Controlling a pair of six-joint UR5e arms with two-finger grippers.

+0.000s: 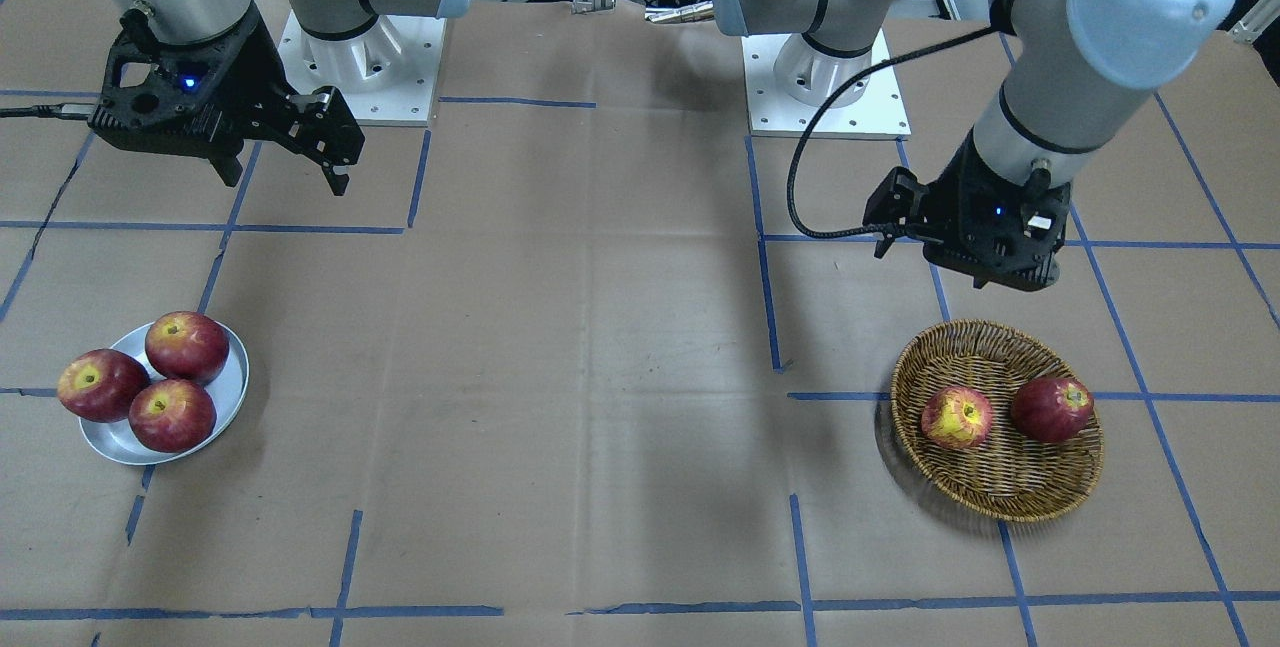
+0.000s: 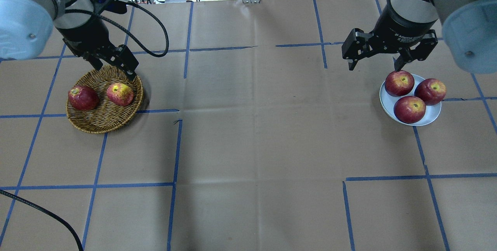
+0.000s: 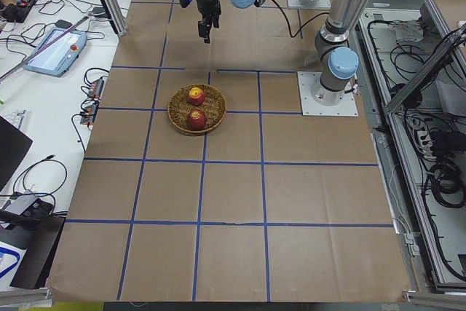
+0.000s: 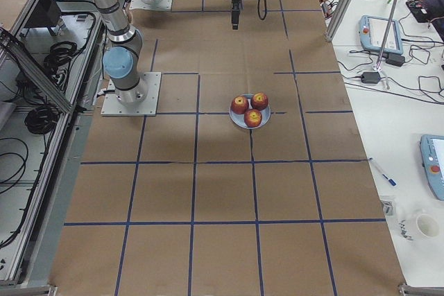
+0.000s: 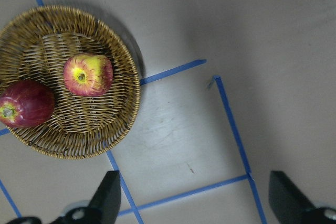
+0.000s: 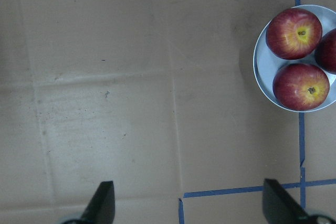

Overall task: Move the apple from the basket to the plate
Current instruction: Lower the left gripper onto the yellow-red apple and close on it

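The yellow apple with red streaks (image 2: 120, 94) lies in the round brown wicker basket (image 2: 101, 127) at about 2 o'clock, a dark-red apple (image 2: 82, 97) beside it at 9 o'clock. The left gripper (image 2: 113, 66) hangs over the basket's 12 o'clock rim, claw spread wide. The right gripper (image 2: 373, 66), also spread wide, hangs at 10 o'clock from the round pale-blue plate (image 2: 431, 114) holding three red apples (image 2: 409, 109).

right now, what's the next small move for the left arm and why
Probably shift the left gripper over the apple. Its jaws are open and empty, off-centre by the rim of the basket; the apple lies untouched inside, beside a dark-red apple.
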